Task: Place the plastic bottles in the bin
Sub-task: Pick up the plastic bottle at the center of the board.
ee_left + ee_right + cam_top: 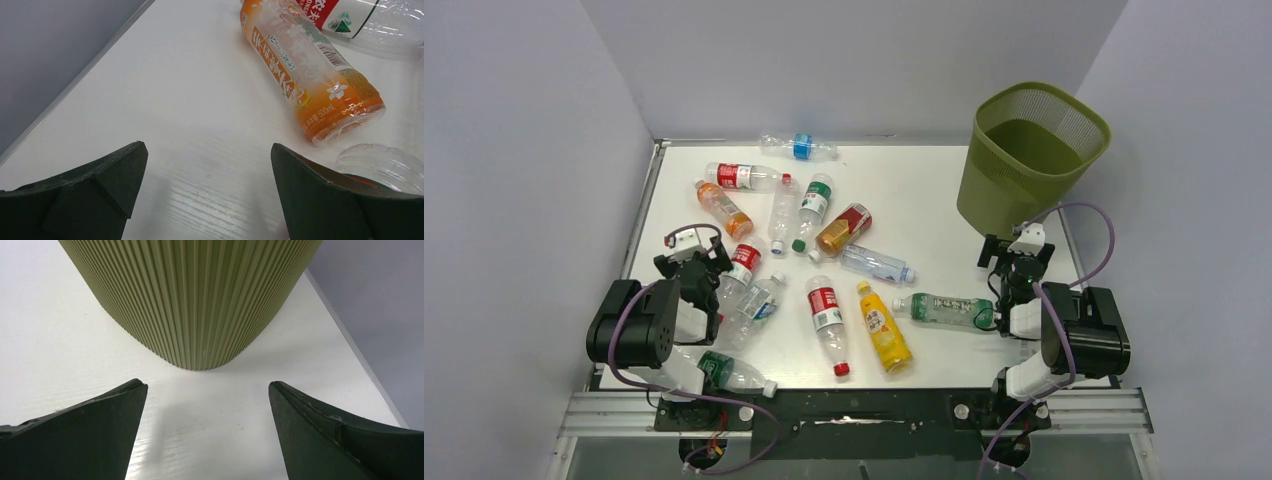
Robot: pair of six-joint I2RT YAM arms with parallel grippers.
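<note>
Nearest of all, by the left arm's base at the near edge, a clear green-labelled bottle [724,370] lies on its side, partly hidden by the arm. Just beyond, the left claw [207,146] hangs spread over the bare white surface [924,200], pinching nothing, with an orange drink bottle [310,75] lying a little farther off to its right. The right claw [207,385] is likewise spread and empty, pointed at the foot of the olive mesh bin [195,295], which stands at the far right corner. The plastic bottles [827,322] lie scattered over the left and middle of the surface, among them a yellow one [883,325] near the right arm and a blue-labelled one [800,147] by the far wall; none shows inside the bin. As I judge the risks, the bottles are round and crowded, so a claw closing on one could roll it away or knock a neighbour. The bin is tall and probably light, so a low carry could clip its rim, or the nearby right arm could shove it.
</note>
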